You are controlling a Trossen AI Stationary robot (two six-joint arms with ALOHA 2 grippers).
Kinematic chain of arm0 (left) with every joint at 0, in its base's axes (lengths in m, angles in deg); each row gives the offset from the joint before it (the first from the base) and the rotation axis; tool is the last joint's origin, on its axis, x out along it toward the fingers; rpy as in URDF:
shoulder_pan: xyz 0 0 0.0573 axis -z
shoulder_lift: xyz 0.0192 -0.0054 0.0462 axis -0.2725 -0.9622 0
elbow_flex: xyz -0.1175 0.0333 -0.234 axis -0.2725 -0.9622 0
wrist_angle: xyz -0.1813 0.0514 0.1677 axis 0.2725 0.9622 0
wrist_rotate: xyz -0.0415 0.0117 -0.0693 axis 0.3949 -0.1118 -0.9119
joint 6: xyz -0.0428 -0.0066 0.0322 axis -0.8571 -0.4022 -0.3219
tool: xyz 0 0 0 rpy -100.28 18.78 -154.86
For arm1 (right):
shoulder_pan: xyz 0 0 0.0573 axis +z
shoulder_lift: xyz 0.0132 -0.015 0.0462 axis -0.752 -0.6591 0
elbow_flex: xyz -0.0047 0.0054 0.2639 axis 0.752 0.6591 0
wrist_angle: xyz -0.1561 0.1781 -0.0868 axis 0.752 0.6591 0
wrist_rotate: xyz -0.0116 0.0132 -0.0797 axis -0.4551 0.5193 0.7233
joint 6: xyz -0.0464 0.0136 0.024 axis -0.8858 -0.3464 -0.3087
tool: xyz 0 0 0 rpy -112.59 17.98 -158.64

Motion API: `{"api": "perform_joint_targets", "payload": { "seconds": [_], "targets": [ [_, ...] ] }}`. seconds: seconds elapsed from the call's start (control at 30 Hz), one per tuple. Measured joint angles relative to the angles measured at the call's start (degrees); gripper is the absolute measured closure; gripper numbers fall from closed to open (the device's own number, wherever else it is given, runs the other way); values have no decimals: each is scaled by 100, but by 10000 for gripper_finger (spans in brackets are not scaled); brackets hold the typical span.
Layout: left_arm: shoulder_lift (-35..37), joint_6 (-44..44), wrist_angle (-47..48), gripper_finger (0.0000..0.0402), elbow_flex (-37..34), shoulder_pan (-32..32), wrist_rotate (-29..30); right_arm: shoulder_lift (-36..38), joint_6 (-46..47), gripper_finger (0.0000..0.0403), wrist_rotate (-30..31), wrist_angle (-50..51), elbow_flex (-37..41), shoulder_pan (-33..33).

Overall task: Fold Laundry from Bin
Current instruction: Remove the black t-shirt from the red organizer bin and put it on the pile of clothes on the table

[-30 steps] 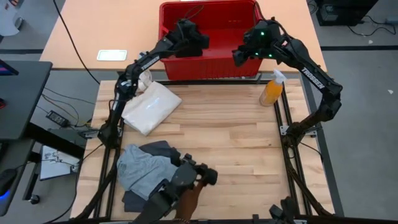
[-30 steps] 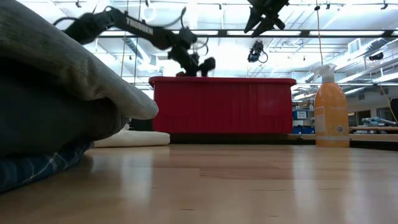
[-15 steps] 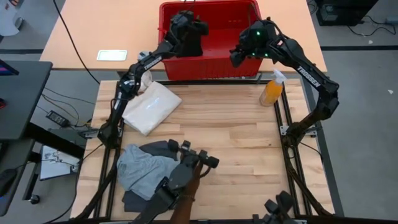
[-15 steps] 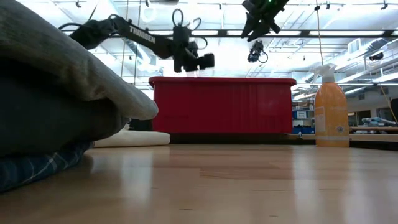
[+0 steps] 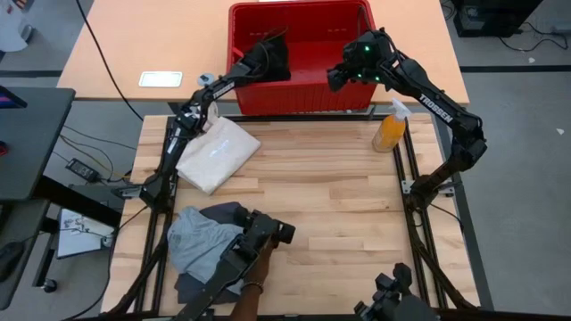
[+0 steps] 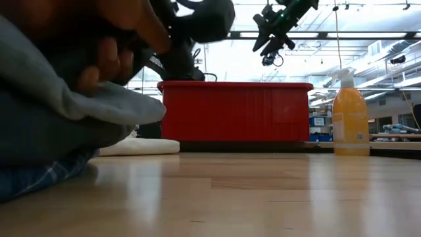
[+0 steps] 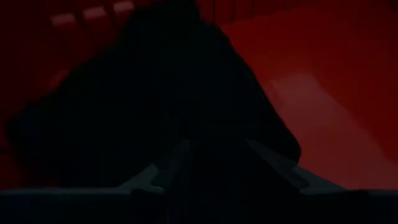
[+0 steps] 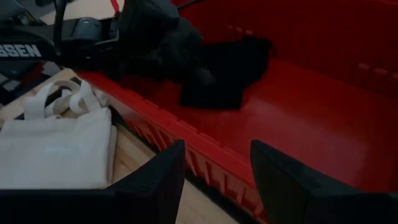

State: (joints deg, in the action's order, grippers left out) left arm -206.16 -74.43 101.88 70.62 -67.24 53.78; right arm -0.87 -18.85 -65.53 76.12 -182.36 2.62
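The red bin (image 5: 303, 100) stands beyond the table's far edge. A black piece of laundry (image 8: 230, 74) lies on its floor at the left. My left gripper (image 7: 217, 146) reaches down into the bin, with its fingers at the black piece (image 7: 155, 93). My right gripper (image 8: 214, 168) hangs open above the bin's near wall, right of the middle, with nothing between its fingers. More laundry is piled at the table's near left: a light grey piece (image 5: 201, 245) on a dark charcoal one (image 5: 227, 212), and plaid cloth (image 6: 33, 178) underneath. My left gripper comes at the black piece slanting down from the near left, its fingers apart on either side of a hump of the cloth (image 7: 211, 106). The dark picture does not let me tell whether the fingers touch it. The piece lies on the bin's floor.
A cream tote bag (image 5: 217, 153) lies on the table's far left, and an orange spray bottle (image 5: 390, 129) stands at the far right. A person's hand (image 6: 112, 52) rests on the pile at the near left. Bare wood (image 5: 330, 196) fills the middle.
My left gripper has gone down into the bin toward the black piece and tipped further downward. My right gripper has sunk a little and shifted slightly toward the left. A person's hand has come onto the laundry pile at the near left.
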Motion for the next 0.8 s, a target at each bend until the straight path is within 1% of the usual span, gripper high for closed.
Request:
{"api": "perform_joint_targets", "payload": {
  "seconds": [0.13,0.2,0.3,0.4,0.47,0.53,0.6,0.63,0.73,0.8],
  "targets": [
    [35,-23,122,251,-6,-23,-114,0,77,213,-102,-208,104,-98],
    [128,-8,-98,251,-7,-5,-170,0,80,213,-101,-326,172,-158],
    [326,85,-827,251,0,41,-207,0,39,213,-128,-421,293,-291],
    [374,225,-1826,251,13,83,-204,-57,-110,213,-267,-599,374,-492],
    [372,302,-2437,251,2,93,-206,-172,-223,213,-296,-663,387,-645],
    [409,432,-2835,251,0,93,-194,-341,-324,213,-260,-750,387,-793],
    [524,592,-2937,251,0,113,-137,-512,-436,213,89,-819,391,-923],
    [608,666,-2882,251,0,120,-52,-598,-513,213,401,-876,391,-975],
    [823,874,-2571,251,2,185,346,-851,-801,213,1594,-1157,391,-1092],
    [938,1113,-2382,251,2,236,571,-1007,-1095,213,2173,-1459,391,-1151]
  ]
}}
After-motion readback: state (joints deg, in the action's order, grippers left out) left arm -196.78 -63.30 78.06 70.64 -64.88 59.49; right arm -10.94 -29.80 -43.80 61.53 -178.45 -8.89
